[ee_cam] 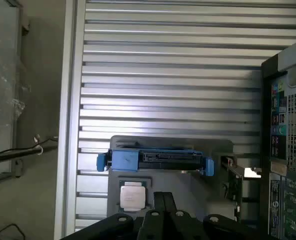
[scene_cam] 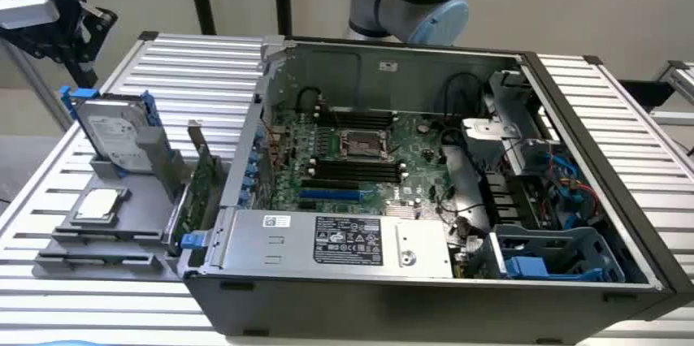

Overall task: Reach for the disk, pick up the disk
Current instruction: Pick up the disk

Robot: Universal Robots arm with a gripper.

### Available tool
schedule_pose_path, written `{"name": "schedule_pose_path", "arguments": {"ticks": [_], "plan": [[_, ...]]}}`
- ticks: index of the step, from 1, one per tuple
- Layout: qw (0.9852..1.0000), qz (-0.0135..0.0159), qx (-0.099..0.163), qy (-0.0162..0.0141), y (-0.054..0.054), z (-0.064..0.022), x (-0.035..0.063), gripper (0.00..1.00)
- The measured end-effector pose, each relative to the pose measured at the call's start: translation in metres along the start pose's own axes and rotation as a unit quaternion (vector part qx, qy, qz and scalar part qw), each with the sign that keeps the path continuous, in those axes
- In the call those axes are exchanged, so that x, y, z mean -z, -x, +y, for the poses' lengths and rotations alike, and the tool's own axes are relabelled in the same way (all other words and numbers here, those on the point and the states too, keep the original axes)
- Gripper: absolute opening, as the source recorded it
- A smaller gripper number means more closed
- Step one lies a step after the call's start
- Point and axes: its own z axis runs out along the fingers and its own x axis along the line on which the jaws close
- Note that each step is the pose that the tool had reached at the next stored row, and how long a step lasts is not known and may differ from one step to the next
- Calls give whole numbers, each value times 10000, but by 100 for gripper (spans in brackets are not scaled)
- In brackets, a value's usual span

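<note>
On the ribbed metal desk (scene_cam: 195, 70), exterior view, items as follows.

Item 1: open computer case (scene_cam: 434, 305), lying on its side at the middle of the desk. Contents: green motherboard (scene_cam: 358, 159) at centre; silver power supply (scene_cam: 336, 240) with a printed label at six o'clock; blue plastic drive cage (scene_cam: 553, 253) at four o'clock; loose cables along the three o'clock wall.

Item 2: grey tiered holder (scene_cam: 109, 240), at nine o'clock from the case and just beside it. Contents: the disk (scene_cam: 117, 139), silver-grey with a white label and blue rails, standing on edge in the rear slot and leaning slightly; a small square silver chip (scene_cam: 97, 205) lying flat on the tier at six o'clock from the disk; a thin green circuit card (scene_cam: 201, 192) standing on edge between the disk and the case wall.

Item 3: gripper (ee_cam: 164, 196), seen in the wrist view over the holder. Fingers together, nothing between them, clear of the disk.
</note>
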Motion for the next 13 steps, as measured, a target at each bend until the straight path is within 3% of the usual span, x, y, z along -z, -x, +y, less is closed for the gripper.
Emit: {"name": "schedule_pose_path", "arguments": {"ticks": [13], "plan": [[10000, 0, 0, 0, -1, 0, 0, 11]]}}
